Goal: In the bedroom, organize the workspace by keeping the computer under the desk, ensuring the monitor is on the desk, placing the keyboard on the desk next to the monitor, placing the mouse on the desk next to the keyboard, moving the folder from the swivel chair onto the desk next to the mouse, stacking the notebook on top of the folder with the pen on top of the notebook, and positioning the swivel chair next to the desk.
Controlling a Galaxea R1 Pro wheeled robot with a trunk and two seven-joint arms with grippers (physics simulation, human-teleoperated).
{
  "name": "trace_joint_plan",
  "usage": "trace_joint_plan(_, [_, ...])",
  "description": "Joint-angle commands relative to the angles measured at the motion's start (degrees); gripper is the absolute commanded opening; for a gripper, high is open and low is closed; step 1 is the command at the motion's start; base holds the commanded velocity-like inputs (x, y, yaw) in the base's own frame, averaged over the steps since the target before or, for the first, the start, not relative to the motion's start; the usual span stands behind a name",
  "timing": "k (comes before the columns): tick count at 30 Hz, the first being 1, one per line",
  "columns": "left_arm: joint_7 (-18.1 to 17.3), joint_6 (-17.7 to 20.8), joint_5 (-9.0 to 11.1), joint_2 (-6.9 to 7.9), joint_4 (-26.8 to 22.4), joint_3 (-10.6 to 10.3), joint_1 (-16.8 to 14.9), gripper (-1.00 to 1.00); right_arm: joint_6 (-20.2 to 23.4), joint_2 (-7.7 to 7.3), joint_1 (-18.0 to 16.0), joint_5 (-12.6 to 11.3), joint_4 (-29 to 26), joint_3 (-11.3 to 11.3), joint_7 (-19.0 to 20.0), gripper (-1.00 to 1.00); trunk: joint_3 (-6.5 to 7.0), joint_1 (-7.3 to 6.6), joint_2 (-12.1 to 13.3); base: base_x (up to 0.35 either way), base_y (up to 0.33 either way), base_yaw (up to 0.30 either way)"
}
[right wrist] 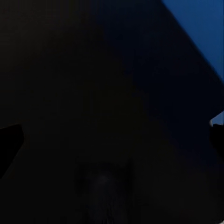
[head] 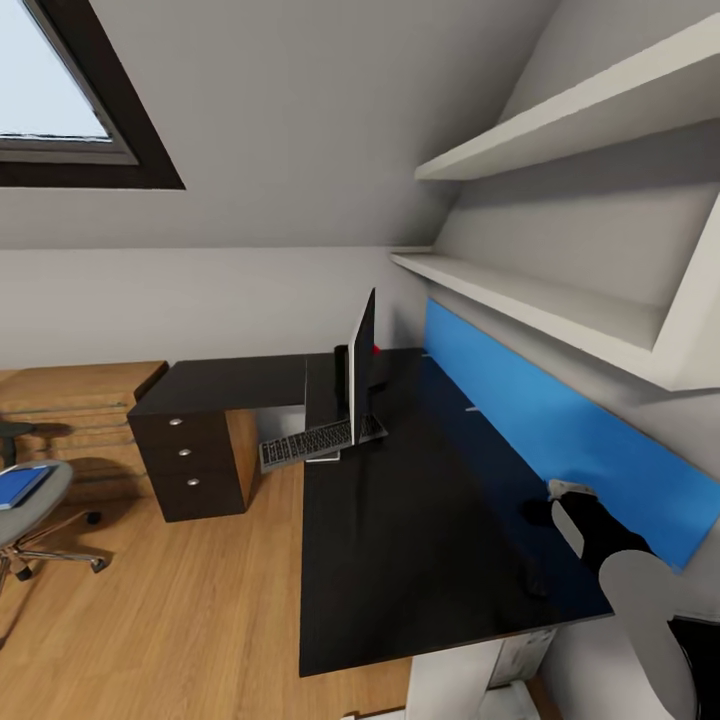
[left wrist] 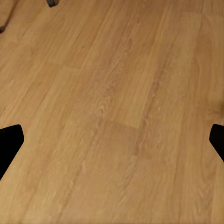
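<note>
The glossy black desk (head: 420,520) runs along the right wall. On it the monitor (head: 362,365) stands edge-on to me. The keyboard (head: 318,441) lies at the monitor's foot, its left end overhanging the desk's inner edge. At far left the swivel chair (head: 40,510) carries the blue folder (head: 22,487) on its seat. My right gripper (head: 545,515) hangs over the desk's right side, open (right wrist: 112,140) above bare black top. My left gripper (left wrist: 112,140) is open over wooden floor (left wrist: 116,107). Mouse, notebook and pen are out of view.
A blue panel (head: 560,430) lines the wall behind the desk, with white shelves (head: 540,300) above. The black drawer unit (head: 190,455) and a light-wood cabinet (head: 70,410) stand at left. A pale box (head: 520,655) sits under the desk's near end.
</note>
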Motion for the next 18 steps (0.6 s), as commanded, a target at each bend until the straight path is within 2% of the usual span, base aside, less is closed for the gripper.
trace_joint_plan(1, [0.0, -0.15, -0.26, -0.02, 0.02, 0.36, -0.04, 1.0, 0.47, 0.14, -0.02, -0.53, -0.08, -0.05, -0.3, 1.0, -0.26, 0.23, -0.48, 0.0, 0.0, 0.0])
trace_joint_plan(10, [-0.15, -0.14, -0.34, -0.03, 0.04, 0.32, -0.04, 1.0, 2.11, 0.59, 0.15, -0.48, 0.63, 0.17, 0.8, 1.0, -1.88, 2.21, -4.09, 0.0, 0.0, 0.0])
trace_joint_plan(18, [-0.2, -0.14, -0.35, -0.03, 0.04, 0.25, -0.04, 1.0, 2.28, 0.52, 0.17, -0.48, 2.35, 0.2, 1.43, 1.0, -1.88, 2.21, -4.09, 0.0, 0.0, 0.0])
